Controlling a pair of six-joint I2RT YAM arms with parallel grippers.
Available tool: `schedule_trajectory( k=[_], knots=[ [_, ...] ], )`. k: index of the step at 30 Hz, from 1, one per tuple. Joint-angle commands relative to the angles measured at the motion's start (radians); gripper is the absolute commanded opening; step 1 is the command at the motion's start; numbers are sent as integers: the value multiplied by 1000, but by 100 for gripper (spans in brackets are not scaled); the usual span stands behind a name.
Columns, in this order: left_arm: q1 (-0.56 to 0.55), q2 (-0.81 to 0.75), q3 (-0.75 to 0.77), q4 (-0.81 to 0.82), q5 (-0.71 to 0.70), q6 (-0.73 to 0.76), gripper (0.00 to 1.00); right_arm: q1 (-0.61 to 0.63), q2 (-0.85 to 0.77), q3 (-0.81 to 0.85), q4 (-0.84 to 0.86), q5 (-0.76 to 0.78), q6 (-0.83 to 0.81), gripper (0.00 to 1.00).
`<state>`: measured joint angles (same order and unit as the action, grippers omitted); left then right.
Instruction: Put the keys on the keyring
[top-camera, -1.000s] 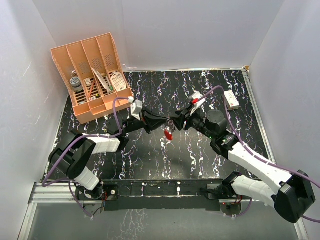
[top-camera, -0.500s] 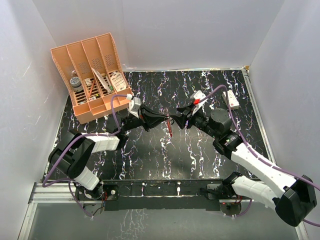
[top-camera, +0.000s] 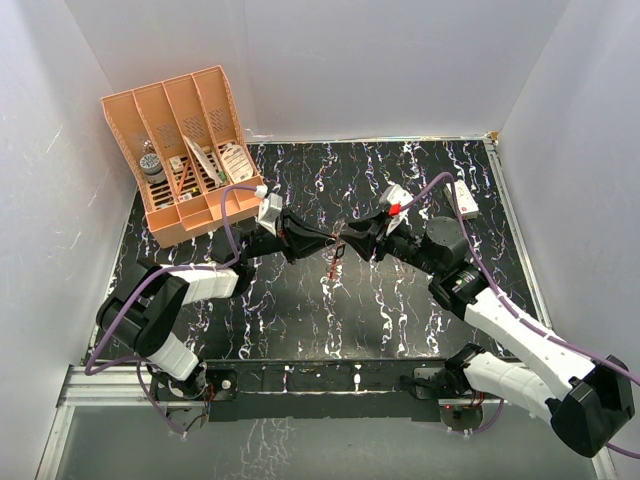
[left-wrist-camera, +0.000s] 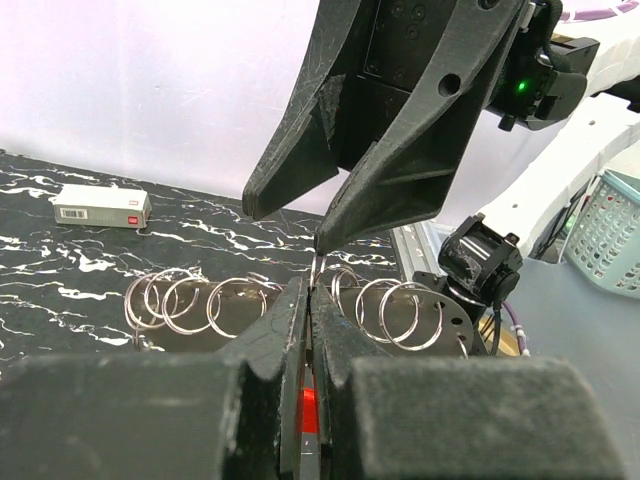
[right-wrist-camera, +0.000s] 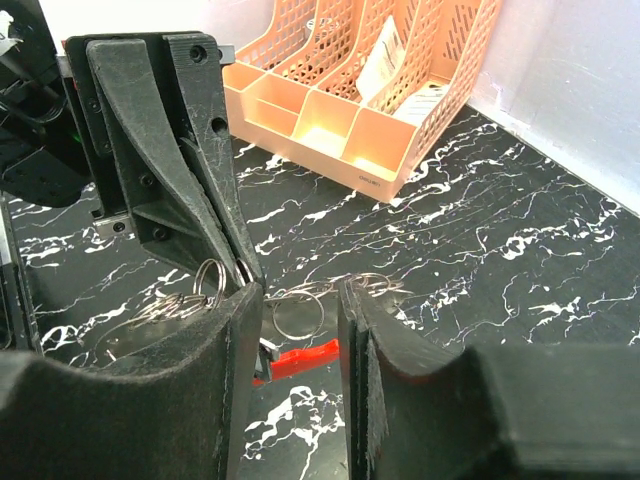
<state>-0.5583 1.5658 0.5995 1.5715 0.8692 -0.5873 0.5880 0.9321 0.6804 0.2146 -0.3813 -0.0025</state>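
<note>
My left gripper (top-camera: 330, 240) (left-wrist-camera: 309, 290) is shut on the keyring (left-wrist-camera: 309, 408). Its red crescent shows between the pads, and a thin metal edge sticks out past the tips. In the top view the keyring (top-camera: 333, 262) hangs as a thin reddish sliver under the two meeting grippers. My right gripper (top-camera: 352, 238) (right-wrist-camera: 298, 290) is open, tip to tip with the left one. The keyring's red part (right-wrist-camera: 305, 358) and a steel ring (right-wrist-camera: 298, 312) lie in the gap between its fingers, touching neither pad. The keys are hidden.
Several steel split rings (left-wrist-camera: 190, 300) hang in a row on the held metal plate, above the black marbled table. A small white box with a red mark (top-camera: 461, 198) (left-wrist-camera: 100, 205) sits at the back right. An orange desk organiser (top-camera: 185, 150) (right-wrist-camera: 370, 90) stands at the back left.
The right gripper has risen slightly, still tip to tip with the left gripper, and its jaws have narrowed a little. The keyring has turned from showing its red side to hanging edge-on.
</note>
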Motion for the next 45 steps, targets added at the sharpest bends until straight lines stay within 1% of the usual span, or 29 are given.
schedule_trajectory(
  k=[1,5,20,26,35,39,45],
  knots=[
    [7,-7,47,214,34,-7,0,-3,6,6,75,-60,-10,34],
    [6,6,60,214,41,-16,0,-3,19,5,80,-87,-4,30],
    [7,16,77,214,39,-19,0,-3,22,-15,80,-129,17,30],
    [8,17,80,214,32,-21,0,-3,-5,-35,81,-124,22,30],
    [8,19,96,214,76,-43,0,-3,1,-38,86,-112,14,30],
    [8,25,104,214,103,-61,0,-3,12,-34,99,-115,8,28],
    [8,31,108,215,144,-80,0,-2,31,-28,112,-120,5,18]
  ],
)
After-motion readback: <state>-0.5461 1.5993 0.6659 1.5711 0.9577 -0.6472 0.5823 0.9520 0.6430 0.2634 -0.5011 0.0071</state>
